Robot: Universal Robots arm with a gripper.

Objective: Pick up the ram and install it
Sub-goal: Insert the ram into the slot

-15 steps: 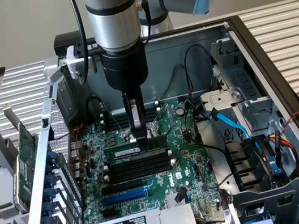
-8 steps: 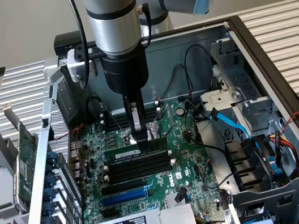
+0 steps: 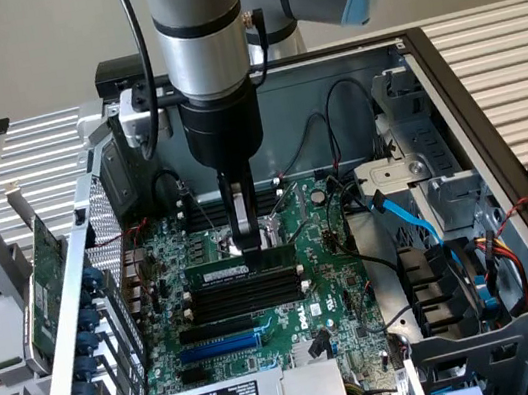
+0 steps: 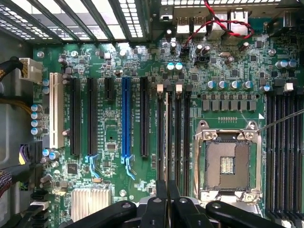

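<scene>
The ram (image 3: 223, 269) is a narrow green stick with a white label. It stands on edge in one of the black memory slots (image 3: 245, 297) on the motherboard. My gripper (image 3: 249, 248) comes straight down onto the middle of its top edge, fingers shut on it. From the wrist, the ram (image 4: 166, 133) shows as a thin pale line along its slot, running in between the two black fingertips (image 4: 161, 192) of my gripper (image 4: 167, 191). Empty black slots (image 4: 179, 137) lie right beside it.
The open computer case has metal walls (image 3: 446, 76) around the board. A green expansion card (image 3: 47, 264) leans at the exterior view's left. Blue cables (image 3: 404, 215) and drive cages crowd the right. The open CPU socket (image 4: 227, 164) lies beside the memory slots, and a blue slot (image 4: 126, 118) further off.
</scene>
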